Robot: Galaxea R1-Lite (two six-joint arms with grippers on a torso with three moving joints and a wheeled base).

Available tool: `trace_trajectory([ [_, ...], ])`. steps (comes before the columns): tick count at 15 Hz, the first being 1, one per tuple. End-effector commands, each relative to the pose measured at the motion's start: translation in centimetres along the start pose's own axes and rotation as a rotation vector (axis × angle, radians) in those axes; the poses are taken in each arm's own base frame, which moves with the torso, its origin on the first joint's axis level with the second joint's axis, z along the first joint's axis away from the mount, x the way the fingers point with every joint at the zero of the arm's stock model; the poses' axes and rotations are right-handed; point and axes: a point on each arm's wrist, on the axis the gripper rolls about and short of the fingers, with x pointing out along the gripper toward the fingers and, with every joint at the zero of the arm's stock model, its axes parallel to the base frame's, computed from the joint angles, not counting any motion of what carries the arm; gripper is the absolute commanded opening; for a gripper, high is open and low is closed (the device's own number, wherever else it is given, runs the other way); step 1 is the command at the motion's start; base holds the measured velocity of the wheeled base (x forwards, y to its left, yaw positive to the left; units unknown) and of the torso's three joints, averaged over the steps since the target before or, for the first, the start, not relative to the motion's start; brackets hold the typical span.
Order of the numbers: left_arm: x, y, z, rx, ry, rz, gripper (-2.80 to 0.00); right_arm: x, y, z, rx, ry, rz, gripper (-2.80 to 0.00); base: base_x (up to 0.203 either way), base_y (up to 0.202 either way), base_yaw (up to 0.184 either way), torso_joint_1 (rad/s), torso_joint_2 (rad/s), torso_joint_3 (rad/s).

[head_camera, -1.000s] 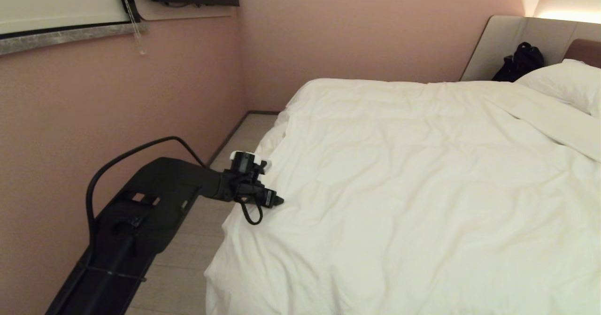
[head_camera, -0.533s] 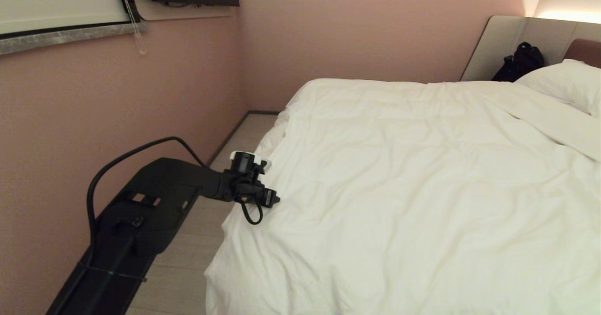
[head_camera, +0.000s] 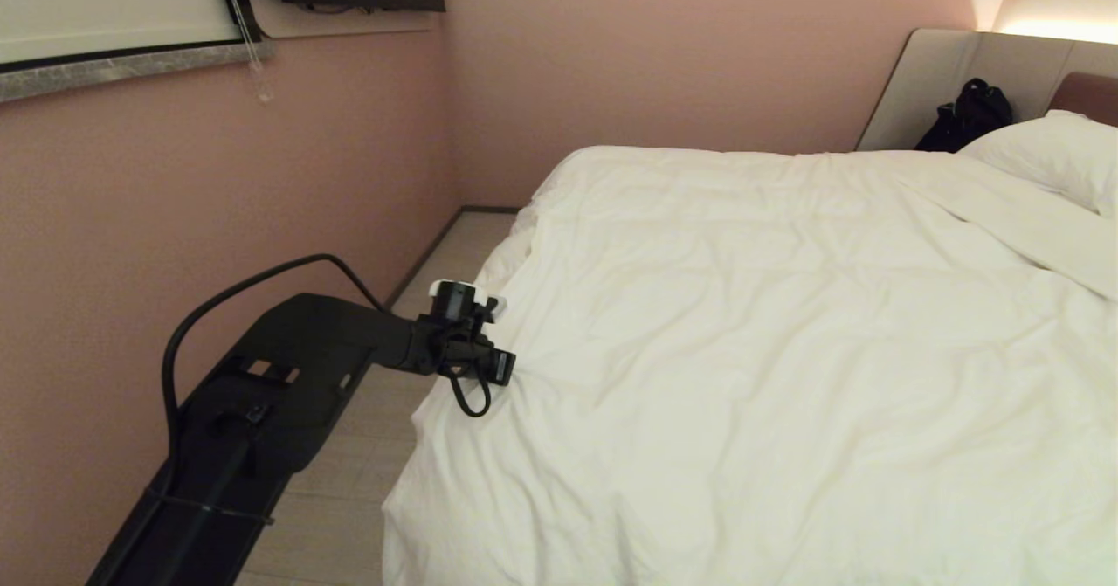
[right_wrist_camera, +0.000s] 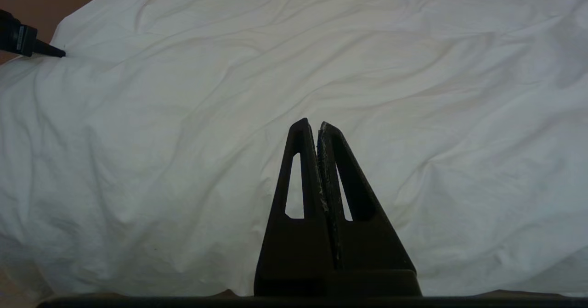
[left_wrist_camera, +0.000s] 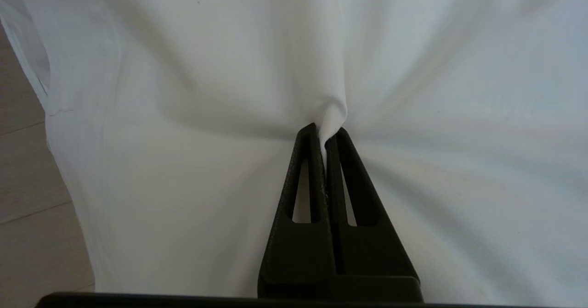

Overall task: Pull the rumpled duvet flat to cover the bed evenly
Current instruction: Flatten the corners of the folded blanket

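The duvet (head_camera: pixel 786 341) lies spread over most of the bed (head_camera: pixel 952 71), white, puffy and creased with shallow wrinkles, its near-left corner hanging over the mattress edge toward the floor (head_camera: pixel 349 481) and its far end reaching the pillow (head_camera: pixel 1057 154) by the headboard. The left tool (head_camera: pixel 508 368) sits at the duvet's left edge, near the corner, with its fingers pressed together on a small tuck of the fabric; the left wrist view shows cloth gathered into a peak between the tips, with creases radiating away from the pinch. The right tool (right_wrist_camera: pixel 317 126) is pressed together on nothing, held back at the near side of the duvet without touching it. The duvet looks soft, light for its bulk and fully limp, so it will likely follow a pull only locally, stretching into ridges rather than sliding as one sheet; its smooth cover may slip out of a shallow pinch. A deeper hold that takes in the filling as well as the cover, close to the hem or corner, would probably carry more of it along. A black bag (head_camera: pixel 965 114) rests against the beige panel beyond the bed's far side.
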Motion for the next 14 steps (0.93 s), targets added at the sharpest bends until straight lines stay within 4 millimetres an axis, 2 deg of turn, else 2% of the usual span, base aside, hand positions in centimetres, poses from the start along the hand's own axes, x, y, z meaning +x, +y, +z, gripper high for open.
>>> trace_trajectory([
  [1, -0.2, 0.0, 0.2, 0.0, -0.004, 0.001, -2.8, 0.0, 0.0, 0.0, 0.0, 0.0, 0.0, -2.8, 0.0, 0.0, 0.0, 0.0, 0.0, 0.0],
  [5, -1.3, 0.4, 1.0, -0.04, -0.019, 0.039, -2.8, 0.0, 0.0, 0.0, 0.0, 0.0, 0.001, -2.8, 0.0, 0.0, 0.0, 0.0, 0.0, 0.0],
  [11, -3.1, 5.4, 0.9, -0.16, -0.031, 0.197, -2.8, 0.0, 0.0, 0.0, 0.0, 0.0, 0.0, -2.8, 0.0, 0.0, 0.0, 0.0, 0.0, 0.0],
  [14, -3.4, 5.7, 0.2, -0.179, -0.007, 0.203, -2.8, 0.0, 0.0, 0.0, 0.0, 0.0, 0.0, -2.8, 0.0, 0.0, 0.0, 0.0, 0.0, 0.0],
])
